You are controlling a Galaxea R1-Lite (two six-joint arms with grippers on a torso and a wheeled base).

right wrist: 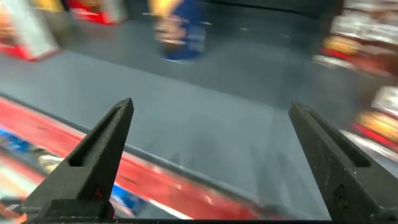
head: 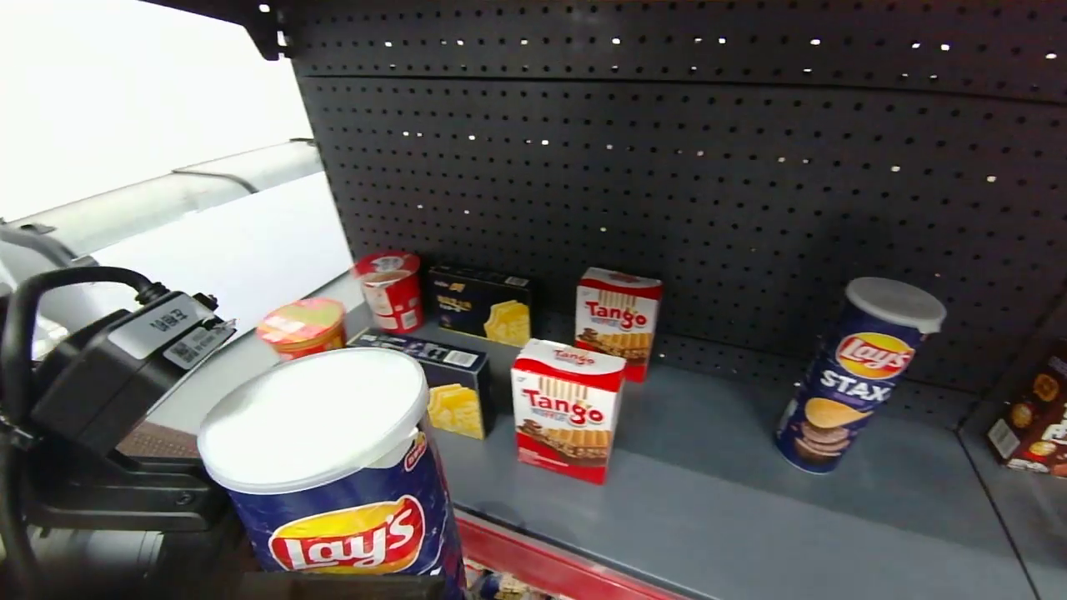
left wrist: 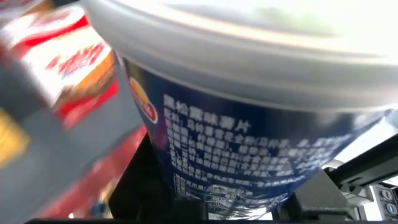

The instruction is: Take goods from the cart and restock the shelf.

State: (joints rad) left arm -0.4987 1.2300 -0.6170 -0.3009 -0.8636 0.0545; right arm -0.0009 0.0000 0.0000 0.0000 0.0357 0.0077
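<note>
My left gripper (left wrist: 230, 200) is shut on a blue chip can with a white lid (head: 333, 475), held upright in front of the shelf's left front edge. The left wrist view shows this held can (left wrist: 249, 130) close up, between dark fingers (left wrist: 140, 186). A second blue chip can (head: 854, 375) stands on the grey shelf (head: 750, 517) toward the right. My right gripper (right wrist: 211, 111) is open with nothing between its fingers, above the shelf's red front edge (right wrist: 155, 180); the standing can (right wrist: 180, 31) lies beyond it.
On the shelf stand two red-and-white wafer boxes (head: 568, 410) (head: 618, 321), two dark boxes (head: 454, 383) (head: 482, 304), a red cup (head: 390, 290) and an orange-lidded cup (head: 302, 327). A brown box (head: 1034, 417) sits at far right. Bare shelf lies between the wafer boxes and the standing can.
</note>
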